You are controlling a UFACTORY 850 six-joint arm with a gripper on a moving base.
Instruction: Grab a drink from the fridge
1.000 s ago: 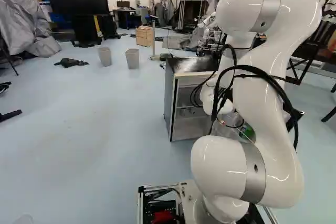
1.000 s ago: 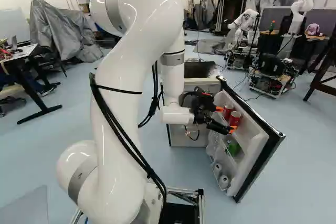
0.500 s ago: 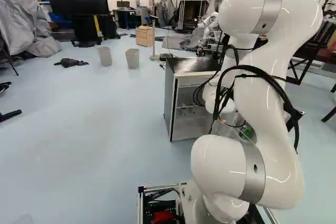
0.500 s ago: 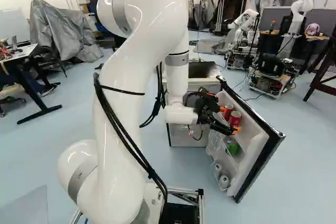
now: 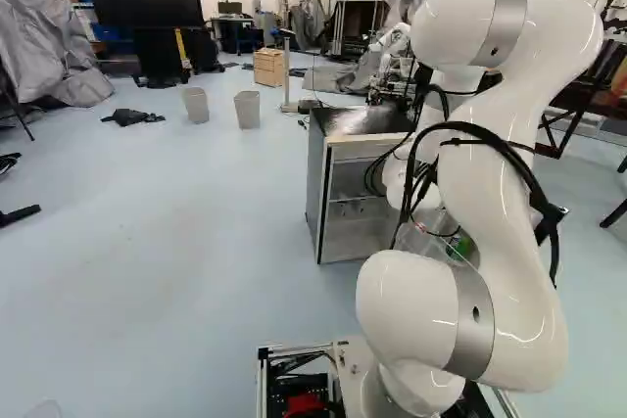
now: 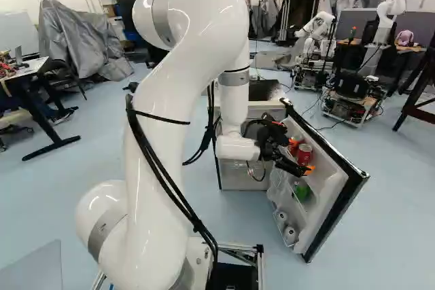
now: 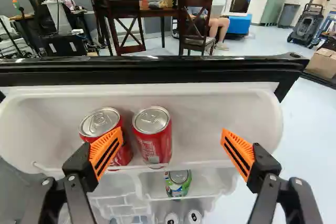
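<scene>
Fridge (image 5: 361,227) standing just right of middle in left base view, its door (image 6: 331,212) hanging open at lower right of right base view. White arm (image 6: 180,86) stretching from lower left there, gripper (image 6: 301,155) hovering by door, right of centre. In wrist view, orange-padded fingers spreading wide apart. Two red cans (image 7: 152,135) standing side by side on upper door shelf (image 7: 210,114): one sitting between fingers, other partly hiding behind one finger, contact unclear. Green can (image 7: 178,182) sitting on shelf below.
</scene>
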